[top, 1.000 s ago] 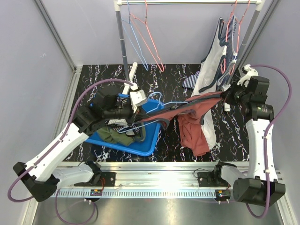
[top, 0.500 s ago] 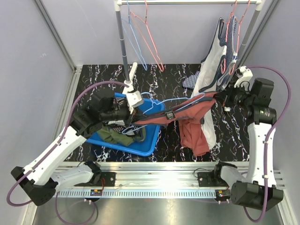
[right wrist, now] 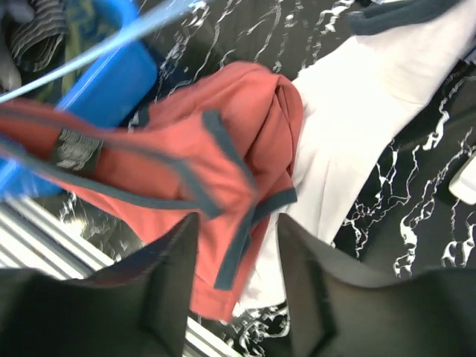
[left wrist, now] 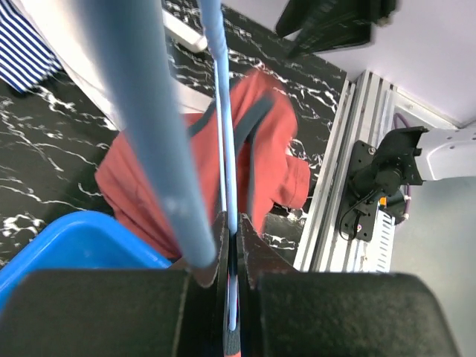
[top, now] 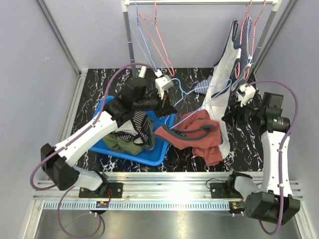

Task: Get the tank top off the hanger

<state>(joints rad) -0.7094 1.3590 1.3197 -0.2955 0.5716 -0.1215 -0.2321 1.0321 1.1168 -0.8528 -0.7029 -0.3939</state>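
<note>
The red tank top (top: 199, 134) with dark trim lies slumped on the black table, its left edge over the corner of the blue bin (top: 152, 158). My left gripper (top: 171, 105) is raised above the bin, shut on the wire of the light blue hanger (top: 215, 92); the wire (left wrist: 227, 149) runs straight out from the shut jaws (left wrist: 234, 223). The hanger's lower wire reaches down to the top's left edge; whether it is still threaded through, I cannot tell. My right gripper (top: 228, 117) hangs open beside the top, which shows loose under the spread jaws (right wrist: 238, 223).
The bin holds several crumpled garments (top: 132, 132). A white garment (right wrist: 357, 119) lies under the red top's right side. At the back a rail (top: 199, 2) carries bare hangers (top: 154, 35) and hung clothes (top: 234, 55). A metal rail (top: 164, 186) edges the front.
My right gripper let go of the tank top and opened; the stretched top dropped in a heap on the table. My left arm swung the hanger back to the right.
</note>
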